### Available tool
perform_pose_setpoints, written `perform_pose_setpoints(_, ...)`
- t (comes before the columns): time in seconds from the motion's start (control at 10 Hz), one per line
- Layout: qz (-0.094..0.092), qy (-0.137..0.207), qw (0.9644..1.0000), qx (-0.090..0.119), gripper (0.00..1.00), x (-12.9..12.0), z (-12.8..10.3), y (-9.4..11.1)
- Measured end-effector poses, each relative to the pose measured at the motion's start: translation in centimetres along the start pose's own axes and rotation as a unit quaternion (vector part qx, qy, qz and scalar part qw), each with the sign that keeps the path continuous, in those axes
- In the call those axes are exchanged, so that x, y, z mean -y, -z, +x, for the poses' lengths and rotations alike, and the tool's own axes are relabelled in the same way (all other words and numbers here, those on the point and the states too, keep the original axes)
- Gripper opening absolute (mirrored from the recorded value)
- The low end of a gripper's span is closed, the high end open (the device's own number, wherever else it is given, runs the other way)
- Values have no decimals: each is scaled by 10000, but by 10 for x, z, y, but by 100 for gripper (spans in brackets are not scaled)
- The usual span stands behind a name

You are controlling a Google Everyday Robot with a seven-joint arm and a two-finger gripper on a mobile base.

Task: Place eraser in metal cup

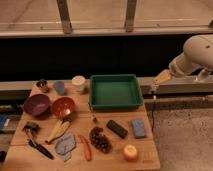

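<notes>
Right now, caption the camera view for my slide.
End effector hangs open beside the green tray; eraser and metal cup lie apart on the table.

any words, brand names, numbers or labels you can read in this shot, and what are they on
No text can be read anywhere in this view.
Eraser, blue-grey block, metal cup, white cup, green tray: no print shows on any of them.
End effector, above the right edge of the wooden table beside the tray: no marking shows.
</notes>
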Motion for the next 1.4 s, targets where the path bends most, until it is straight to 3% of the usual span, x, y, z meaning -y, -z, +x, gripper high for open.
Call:
perform_pose_setpoints(0.7,-10,-3,10000,-7,80,0,0,-1)
perform_pose_setpoints(0.8,-68,77,9999,-43,80,-1,0,-2)
perform_pose_setpoints(1.0,-366,451,9982,-179,80,-18,-8,-17)
perform_pose_setpoints(1.2,-725,945,9920,-408,80,-62,-21,-43)
perform_pose_setpoints(1.4,-963,1336,9840,-677,80,-96,-16,-58)
